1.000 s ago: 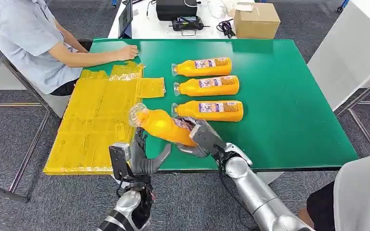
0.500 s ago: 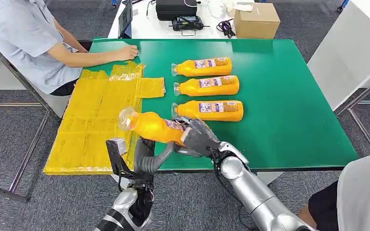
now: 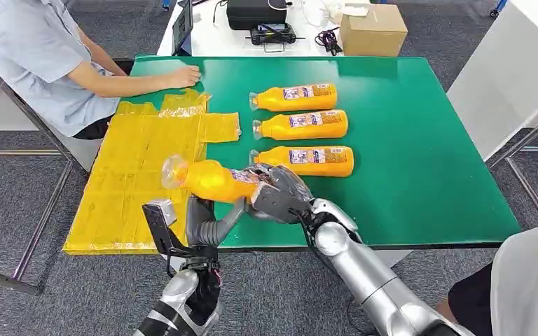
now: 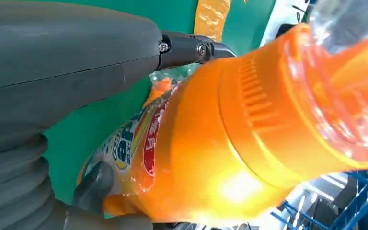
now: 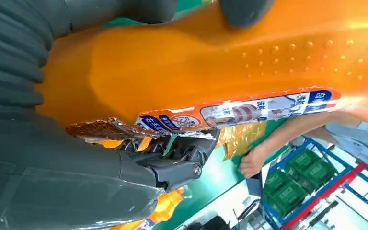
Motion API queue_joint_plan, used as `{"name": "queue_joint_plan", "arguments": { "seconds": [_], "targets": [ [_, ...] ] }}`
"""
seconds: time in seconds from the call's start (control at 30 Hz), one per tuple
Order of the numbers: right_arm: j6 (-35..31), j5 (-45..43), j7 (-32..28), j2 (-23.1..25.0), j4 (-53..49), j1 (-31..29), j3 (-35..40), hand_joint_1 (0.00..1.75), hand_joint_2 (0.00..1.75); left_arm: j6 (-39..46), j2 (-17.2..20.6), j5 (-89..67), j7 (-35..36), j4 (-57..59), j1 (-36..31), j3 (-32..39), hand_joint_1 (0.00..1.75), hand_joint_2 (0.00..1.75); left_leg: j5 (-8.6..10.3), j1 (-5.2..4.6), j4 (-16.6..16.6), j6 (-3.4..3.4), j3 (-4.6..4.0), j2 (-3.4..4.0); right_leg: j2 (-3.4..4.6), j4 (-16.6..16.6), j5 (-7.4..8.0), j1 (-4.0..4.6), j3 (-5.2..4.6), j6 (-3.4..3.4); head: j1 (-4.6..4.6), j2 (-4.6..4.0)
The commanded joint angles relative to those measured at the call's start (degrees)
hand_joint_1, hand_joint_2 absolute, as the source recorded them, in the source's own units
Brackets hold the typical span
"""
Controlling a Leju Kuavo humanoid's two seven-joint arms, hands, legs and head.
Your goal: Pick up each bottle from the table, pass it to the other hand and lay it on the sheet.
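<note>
The table (image 3: 420,140) carries 3 bottles (image 3: 302,160) lying in a row, the nearest just beyond my right hand. The sheet (image 3: 133,182) lies over its left edge, and a person's hand (image 3: 184,75) rests at the far corner, near the sheet's top; I should keep my swing clear of it.

The bottle (image 3: 214,180) I am passing hangs nearly level above the table's near edge, cap end over the sheet's right border. My right hand (image 3: 280,194) grips it around the labelled base. My left hand (image 3: 207,220) sits just beneath the body with its fingers turned up; the left wrist view shows a finger (image 4: 93,184) against the label and the thumb alongside, but that hand is still open and has not closed on it.

To do the handover well, I judge the left hand should wrap the middle of the body, not the narrow neck, and be firm before the right lets go. The plastic looks smooth, so a loose hold could let it roll. Then I lower it flat onto the sheet.
</note>
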Motion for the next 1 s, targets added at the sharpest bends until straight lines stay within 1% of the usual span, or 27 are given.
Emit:
{"name": "queue_joint_plan", "arguments": {
  "seconds": [0.03,0.07,0.1,0.13,0.2,0.23,0.33,0.37,0.4,0.47,0.5,0.53,0.6,0.63,0.73,0.77,0.8,0.83,0.9,0.93,0.97,1.0],
  "targets": [
    [1.66,-1.45,-0.24,0.56,3.09,-4.46,4.41,1.75,1.75,-3.63,-0.7,3.54,2.12,2.4,-2.52,2.83,0.0,1.75,-0.11,0.01,0.01,-0.07,0.23,0.16,0.14,0.02,-0.06,0.03,0.17,-0.13,-0.02,0.0],
    [1.48,-1.46,-0.22,0.67,2.82,-4.41,4.61,1.73,1.75,-5.81,-0.56,5.98,4.39,2.48,-2.37,2.88,0.0,1.75,-0.08,0.01,0.01,-0.06,0.19,0.11,0.09,0.02,-0.06,0.02,0.14,-0.11,0.0,0.0],
    [1.36,-1.43,-0.06,0.65,2.36,-4.34,4.88,1.75,1.75,-6.61,-0.49,7.17,4.29,2.47,-2.15,3.02,0.0,1.75,-0.03,0.0,0.0,-0.04,0.06,0.09,0.07,0.02,-0.01,0.01,0.03,-0.07,0.0,0.0],
    [1.36,-1.37,0.13,0.85,2.31,-4.48,4.94,1.75,1.75,-6.61,-0.49,7.16,4.29,2.41,-2.34,3.06,0.0,1.75,-0.1,0.01,0.03,-0.07,0.19,0.15,0.12,0.04,-0.06,0.02,0.14,-0.12,-0.02,0.0],
    [1.36,-1.29,0.25,0.99,2.24,-4.61,5.0,1.75,1.75,-6.62,-0.53,7.16,4.29,2.34,-2.48,3.08,0.0,1.75,-0.03,-0.01,-0.01,-0.04,0.08,0.08,0.06,0.01,-0.02,0.0,0.05,-0.07,0.0,0.0],
    [1.36,-1.29,0.25,0.99,2.24,-4.61,5.0,1.75,1.75,-6.62,-0.53,7.16,4.29,2.34,-2.48,3.08,0.0,1.75,-0.09,0.01,0.02,-0.06,0.2,0.11,0.09,0.03,-0.06,0.02,0.16,-0.12,0.0,0.0],
    [1.4,-1.49,0.11,0.92,2.02,-4.48,4.96,1.75,1.75,-6.66,-0.53,7.25,4.25,2.31,-2.47,3.13,0.0,1.75,-0.09,0.01,0.02,-0.07,0.19,0.11,0.08,0.04,-0.07,0.02,0.14,-0.12,0.0,0.0],
    [1.4,-1.75,-0.08,1.0,1.89,-4.39,4.89,1.73,1.75,-6.59,-0.65,7.47,3.47,1.94,-2.37,3.5,0.0,1.75,-0.07,0.02,0.02,-0.06,0.14,0.09,0.07,0.03,-0.05,0.03,0.1,-0.11,-0.02,0.0],
    [1.17,-2.0,-0.22,1.06,1.61,-4.18,4.68,1.66,1.75,-6.72,-0.71,8.04,3.19,1.37,-2.17,3.92,0.0,1.75,-0.05,0.0,0.01,-0.06,0.12,0.05,0.03,0.03,-0.05,0.0,0.09,-0.1,-0.02,0.0],
    [0.85,-2.79,-0.39,1.22,0.98,-3.57,3.97,1.64,1.75,-7.32,-0.42,9.37,3.21,-0.12,-1.61,4.62,0.0,1.75,-0.15,0.03,0.01,-0.1,0.34,0.12,0.08,0.02,-0.12,0.05,0.3,-0.18,-0.02,0.0],
    [0.93,-3.09,-0.43,1.06,0.67,-3.39,3.9,1.68,1.75,-8.04,-0.3,10.73,4.03,-0.69,-1.31,5.08,0.0,1.75,-0.07,0.01,0.01,-0.06,0.13,0.1,0.08,0.02,-0.04,0.02,0.09,-0.1,0.0,0.0],
    [1.2,-3.21,-0.52,0.94,0.5,-3.34,4.04,1.73,1.75,-8.76,-0.1,11.59,4.4,-1.09,-1.16,5.27,0.0,1.75,-0.13,0.03,0.05,-0.08,0.23,0.12,0.1,0.05,-0.1,0.04,0.19,-0.14,0.0,0.0],
    [1.73,-3.41,-0.78,0.89,0.29,-3.36,4.31,1.75,1.75,-8.82,-0.08,11.81,3.87,-1.5,-1.18,5.52,0.0,1.75,-0.04,0.01,0.0,-0.05,0.08,0.06,0.05,0.01,-0.03,0.02,0.05,-0.08,0.0,0.0],
    [2.23,-3.54,-1.04,1.06,-0.21,-3.13,4.82,1.75,1.75,-8.45,-0.12,12.02,2.24,-2.7,-0.96,6.27,0.0,1.75,-0.11,0.03,0.0,-0.08,0.24,0.1,0.07,0.03,-0.09,0.04,0.2,-0.14,-0.02,0.0],
    [2.63,-3.78,-1.2,1.35,-1.21,-2.46,5.8,1.75,1.75,-5.74,0.13,10.69,-0.17,-5.26,-0.59,7.08,0.0,1.75,-0.08,0.02,0.01,-0.07,0.14,0.11,0.09,0.02,-0.05,0.03,0.1,-0.12,-0.02,0.0],
    [2.66,-3.86,-1.21,1.37,-1.3,-2.32,5.92,1.75,1.75,-4.81,0.1,10.24,-0.62,-5.53,-0.61,7.27,0.0,1.75,-0.13,0.03,0.02,-0.09,0.25,0.13,0.11,0.03,-0.09,0.04,0.2,-0.15,-0.02,0.0],
    [2.7,-3.9,-1.21,1.42,-1.43,-2.18,6.23,1.75,1.75,-3.39,0.06,9.43,-1.43,-5.96,-0.7,7.47,0.0,1.75,-0.05,0.02,0.0,-0.06,0.09,0.09,0.07,0.01,-0.03,0.03,0.05,-0.09,0.0,0.0],
    [2.89,-4.05,-1.23,1.48,-1.45,-2.1,6.47,1.75,1.75,-3.44,0.03,9.89,-1.11,-6.19,-0.74,7.69,0.0,1.75,-0.2,0.05,0.02,-0.13,0.4,0.16,0.13,0.04,-0.16,0.07,0.34,-0.22,0.0,0.0],
    [3.09,-4.4,-1.4,1.45,-1.37,-2.05,6.91,1.75,1.75,-3.09,0.18,9.47,-1.6,-6.31,-0.93,7.43,0.0,1.75,-0.07,0.03,-0.02,-0.07,0.17,0.06,0.04,-0.01,-0.06,0.04,0.14,-0.11,-0.04,0.0],
    [3.17,-4.52,-1.46,1.48,-1.27,-2.01,7.09,1.75,1.75,-3.11,0.16,9.46,-1.66,-6.35,-1.07,7.23,0.03,1.75,-0.12,0.05,0.01,-0.09,0.26,0.1,0.07,0.01,-0.1,0.07,0.22,-0.15,0.0,0.0],
    [3.22,-4.66,-1.54,1.49,-1.14,-2.03,7.22,1.75,1.75,-3.06,0.18,9.39,-1.86,-6.36,-1.15,7.13,1.33,1.75,-0.04,0.02,-0.04,-0.06,0.14,0.03,0.01,-0.02,-0.04,0.02,0.11,-0.09,-0.04,0.0],
    [3.22,-4.66,-1.54,1.49,-1.14,-2.03,7.22,1.75,1.75,-3.06,0.18,9.39,-1.86,-6.36,-1.15,7.13,1.33,1.75,-0.1,0.04,-0.02,-0.08,0.26,0.07,0.04,-0.03,-0.08,0.05,0.23,-0.14,0.0,0.0]
  ]
}}
